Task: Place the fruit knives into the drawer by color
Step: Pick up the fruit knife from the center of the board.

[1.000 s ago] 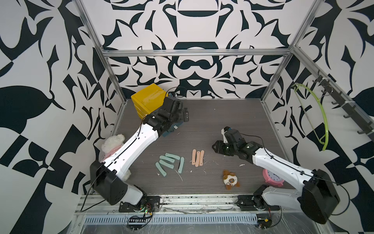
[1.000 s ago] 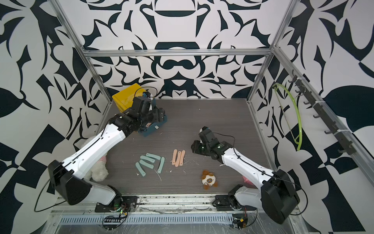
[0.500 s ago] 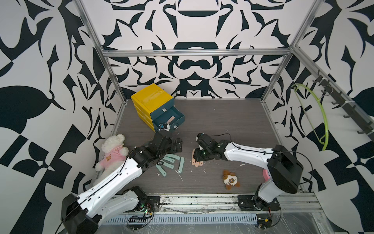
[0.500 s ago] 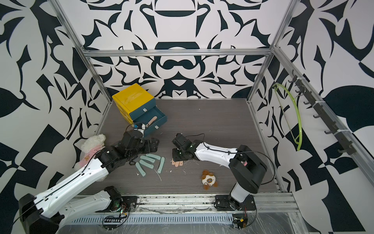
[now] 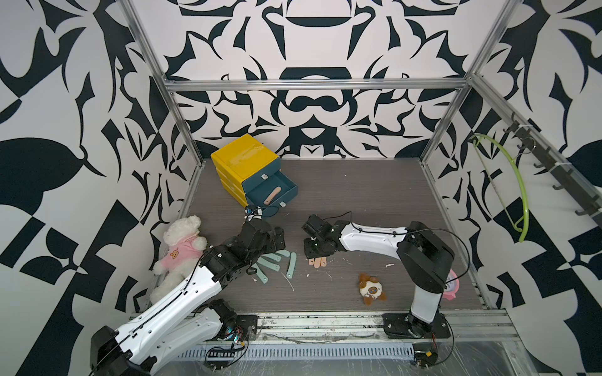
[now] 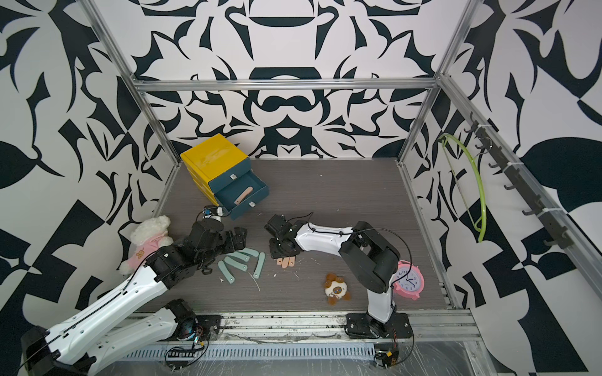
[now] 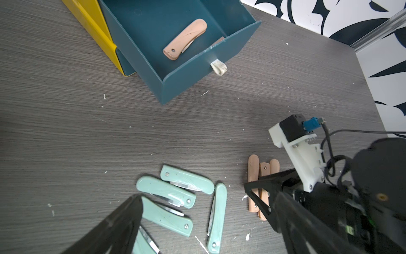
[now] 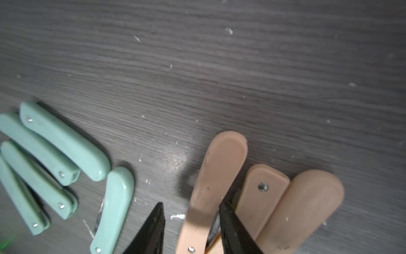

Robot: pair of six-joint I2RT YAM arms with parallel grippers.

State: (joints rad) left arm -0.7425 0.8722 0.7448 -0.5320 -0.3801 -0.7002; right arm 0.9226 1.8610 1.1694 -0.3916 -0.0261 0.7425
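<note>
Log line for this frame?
left gripper: open over teal knives | right gripper: open, straddling peach knife | drawer: open, stowed knives inside

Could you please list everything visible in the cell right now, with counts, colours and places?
Dark grey wood-grain table: one, grey, cell floor.
Yellow cabinet with dark-teal drawers: one, back left, one drawer open.
Mint-teal folded fruit knives: five, teal, clustered front left of centre.
Peach-pink folded fruit knives: three, peach, side by side next to the teal cluster.
Peach-pink folded fruit knives: two, peach, inside the open drawer.
White teddy bear in pink shirt: one, left edge.
Brown-and-white plush toy: one, front.
Pink alarm clock: one, by the right arm's base.
Green clothes hanger: one, right wall rail.
Left end effector: open, above the teal knives.
Right end effector: open, straddling one peach knife.
</note>
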